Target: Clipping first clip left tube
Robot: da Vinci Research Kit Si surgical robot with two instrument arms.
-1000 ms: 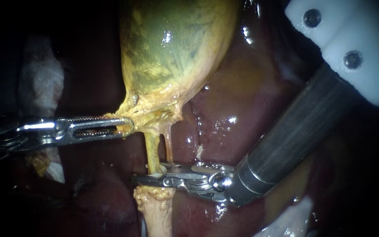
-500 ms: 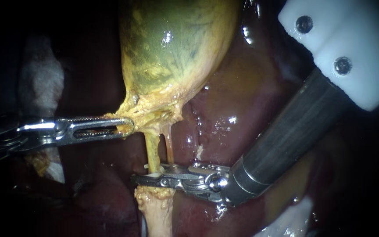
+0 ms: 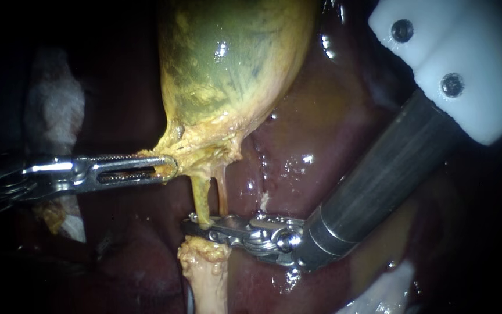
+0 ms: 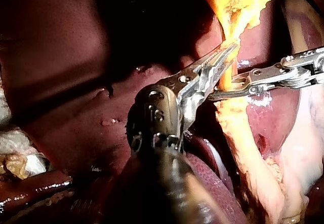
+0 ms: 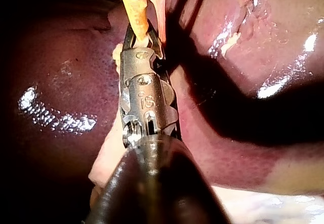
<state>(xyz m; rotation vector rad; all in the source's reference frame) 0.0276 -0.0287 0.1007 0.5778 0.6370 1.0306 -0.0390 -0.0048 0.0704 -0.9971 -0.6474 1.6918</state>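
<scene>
Pinching the gallbladder [image 3: 233, 70] at its fatty lower end with left instrument [image 3: 169, 167] jaws, pressed onto the tissue from both sides. Found right instrument [image 3: 203, 227] jaws squeezed together across the left tube [image 3: 200, 200], just under that fatty end and above a pale stump [image 3: 204, 273]. Noted right tube [image 3: 222, 197] just beside, liver [image 3: 321, 134] behind.

Only a small stamped mark [image 5: 147, 101] is showing, on the metal housing of each instrument [image 5: 139, 34] just behind its tip; no other text, label or sign is appearing.
</scene>
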